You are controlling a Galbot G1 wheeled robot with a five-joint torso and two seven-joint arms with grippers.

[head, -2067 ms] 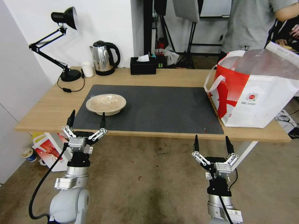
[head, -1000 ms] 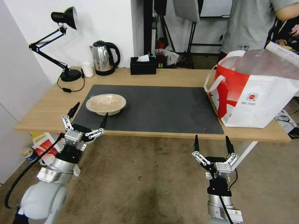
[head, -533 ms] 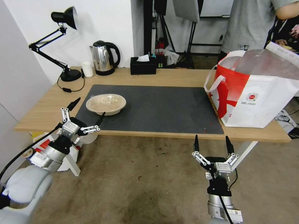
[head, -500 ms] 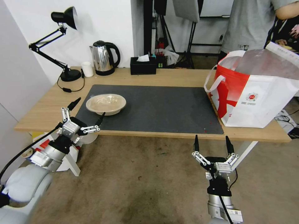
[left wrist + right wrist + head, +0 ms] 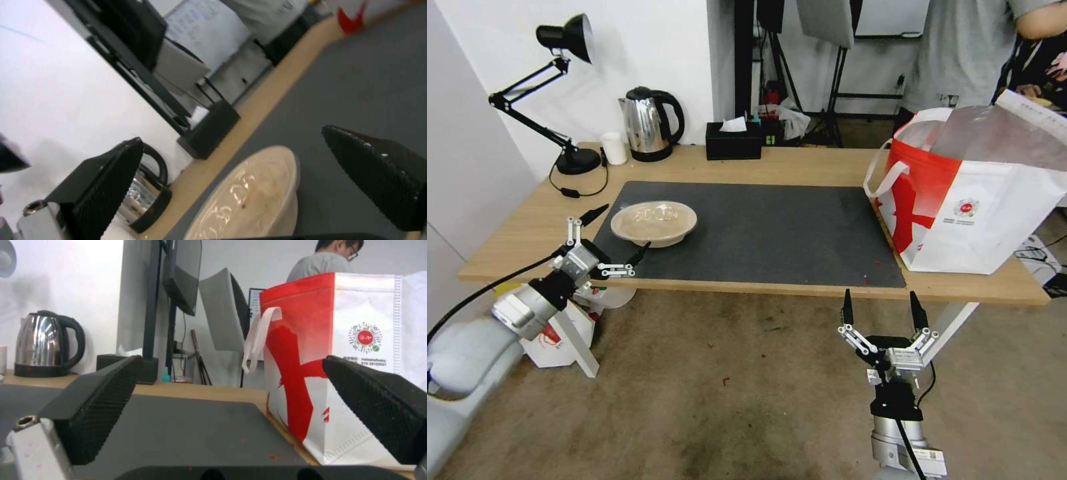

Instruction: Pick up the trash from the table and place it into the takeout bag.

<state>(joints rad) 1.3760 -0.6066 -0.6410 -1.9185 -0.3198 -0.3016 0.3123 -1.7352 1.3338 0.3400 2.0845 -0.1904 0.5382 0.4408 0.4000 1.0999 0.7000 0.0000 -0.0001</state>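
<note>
My left claw (image 5: 616, 235) sits at the left of the head view, spread wide and holding nothing, tilted so one fingertip hangs over the wood just past the left edge of the dark mat (image 5: 760, 230) and the other hovers just short of the near rim of the shallow beige bowl (image 5: 654, 223). In the left wrist view I see the bowl (image 5: 253, 196) lying between the two black pads (image 5: 378, 176), close but not touched by either.

I judge the bowl to be light and thin-walled, probably pulp or paper, so it should flex rather than crack, and it could skid on the mat if I push it sideways. Its inside looks glossy, maybe greasy, so a pinch there might slip. I would take it at the near rim, one finger inside and one outside, squeezing gently.

My right claw (image 5: 882, 311) is parked low in the lower right of the head view, below the front edge of the table (image 5: 527, 227), also wide open and empty.

The takeout bag (image 5: 970, 200) stands at the right end of the table, its mouth open, well apart from the bowl. I see no other trash on the table.
</note>
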